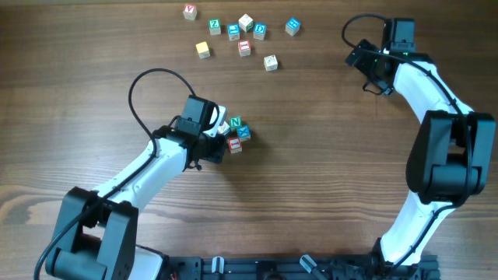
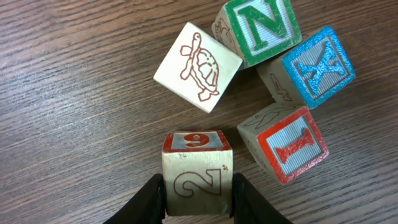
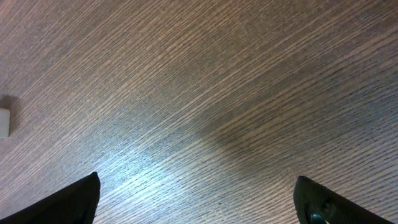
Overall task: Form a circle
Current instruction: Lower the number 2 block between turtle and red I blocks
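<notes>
The circle (image 1: 235, 133), a tight ring of five letter cubes, lay near the centre of the table (image 1: 350, 171), just right of the left wrist. It was roughly round, with no marked long axis, and its cubes sat flat but turned at differing angles. The left fingers (image 2: 148, 200), set narrow, gripped the "2" cube (image 2: 197, 177) by two opposite side faces. The green "N" cube (image 2: 260, 28), blue cube (image 2: 317, 62), red cube (image 2: 289, 144) and turtle cube (image 2: 198, 66) completed the ring. The right fingers (image 3: 71, 202) stood wide apart over bare table at far right. Loose cubes (image 1: 243, 35) lay scattered on the far side.
</notes>
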Robot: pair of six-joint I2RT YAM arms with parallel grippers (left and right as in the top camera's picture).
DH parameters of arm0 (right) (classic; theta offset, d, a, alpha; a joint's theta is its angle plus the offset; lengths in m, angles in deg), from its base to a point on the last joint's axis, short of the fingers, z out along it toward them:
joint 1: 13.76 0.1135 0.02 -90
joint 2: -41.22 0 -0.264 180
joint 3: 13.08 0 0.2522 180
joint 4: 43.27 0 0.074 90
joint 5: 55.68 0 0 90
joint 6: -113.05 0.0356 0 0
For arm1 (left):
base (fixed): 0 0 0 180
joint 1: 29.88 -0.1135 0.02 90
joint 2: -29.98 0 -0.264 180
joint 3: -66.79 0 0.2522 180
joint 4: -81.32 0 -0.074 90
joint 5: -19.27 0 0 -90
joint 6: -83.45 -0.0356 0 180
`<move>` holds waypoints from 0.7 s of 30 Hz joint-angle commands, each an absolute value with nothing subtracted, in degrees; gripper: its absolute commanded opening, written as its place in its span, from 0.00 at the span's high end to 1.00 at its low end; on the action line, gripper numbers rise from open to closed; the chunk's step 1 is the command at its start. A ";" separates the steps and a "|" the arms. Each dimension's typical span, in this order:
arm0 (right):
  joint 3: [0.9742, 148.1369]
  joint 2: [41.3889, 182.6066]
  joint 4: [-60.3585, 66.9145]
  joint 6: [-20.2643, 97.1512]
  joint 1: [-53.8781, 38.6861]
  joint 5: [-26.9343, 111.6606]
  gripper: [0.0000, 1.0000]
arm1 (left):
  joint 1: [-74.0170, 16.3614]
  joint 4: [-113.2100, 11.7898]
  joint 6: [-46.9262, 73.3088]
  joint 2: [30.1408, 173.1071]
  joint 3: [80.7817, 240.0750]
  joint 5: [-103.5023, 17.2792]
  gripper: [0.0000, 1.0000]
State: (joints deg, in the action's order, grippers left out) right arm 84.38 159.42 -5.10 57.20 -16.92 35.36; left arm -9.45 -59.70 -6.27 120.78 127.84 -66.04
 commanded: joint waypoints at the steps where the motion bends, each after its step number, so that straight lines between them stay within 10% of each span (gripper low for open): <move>1: 84.16 160.40 -5.13 56.45 -16.83 34.79 0.00 | -9.36 -59.97 -7.67 120.89 127.53 -64.71 0.67; 21: 84.16 160.40 -5.13 56.45 -16.83 34.81 0.00 | -9.36 -61.19 -7.63 121.83 127.53 -62.37 0.66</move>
State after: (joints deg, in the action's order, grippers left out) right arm 84.38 159.42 -5.10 57.20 -16.92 35.36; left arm -9.45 -60.84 -6.91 120.96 127.84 -64.14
